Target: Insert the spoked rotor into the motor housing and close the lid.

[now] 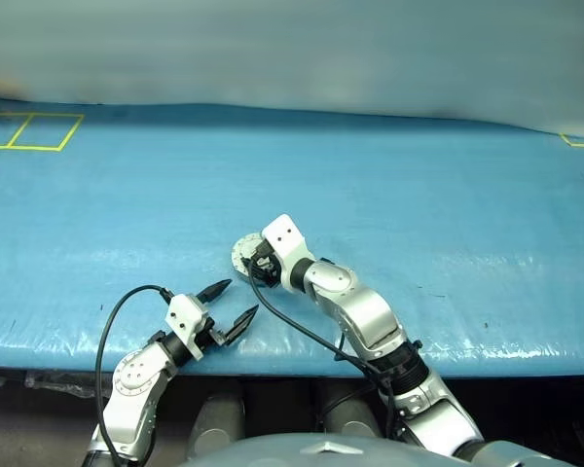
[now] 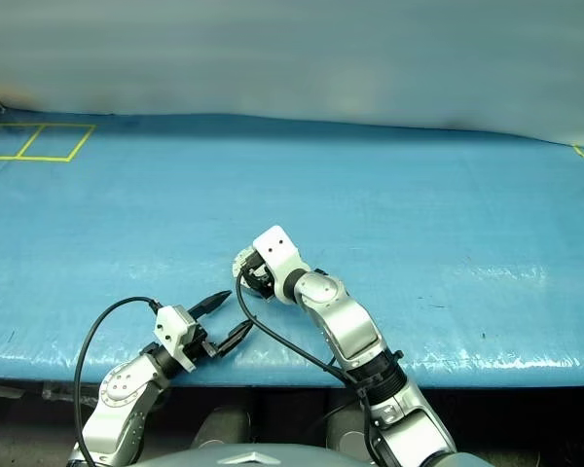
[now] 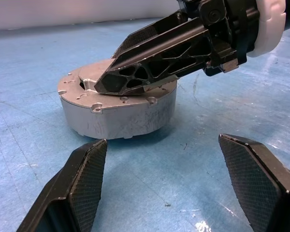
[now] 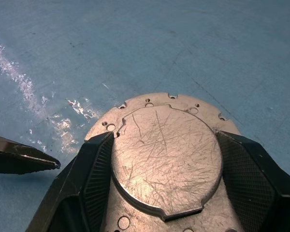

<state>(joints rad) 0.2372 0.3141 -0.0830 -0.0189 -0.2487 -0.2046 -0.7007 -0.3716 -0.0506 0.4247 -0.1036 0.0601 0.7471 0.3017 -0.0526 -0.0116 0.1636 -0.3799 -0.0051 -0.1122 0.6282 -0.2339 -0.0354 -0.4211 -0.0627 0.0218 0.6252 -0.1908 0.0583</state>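
The motor housing [image 3: 118, 118], a silver puck, stands on the blue table near its front edge. On top lies the lid [image 4: 166, 154], a scratched grey disc with a notched rim [image 3: 82, 89]. My right gripper [image 1: 258, 261] reaches down over it, its fingers [image 4: 94, 169] pressed against both sides of the lid's raised round centre. My left gripper [image 1: 236, 304] hovers open a short way in front of the housing and points at it, with nothing between its fingers [image 3: 82, 179]. The spoked rotor is hidden.
The blue table cover [image 1: 419, 214] stretches wide behind and to both sides of the housing. Yellow tape squares [image 1: 34, 131] mark its far left corner. The front table edge [image 1: 487, 365] runs just behind my left gripper. A black cable [image 1: 112, 321] loops off the left wrist.
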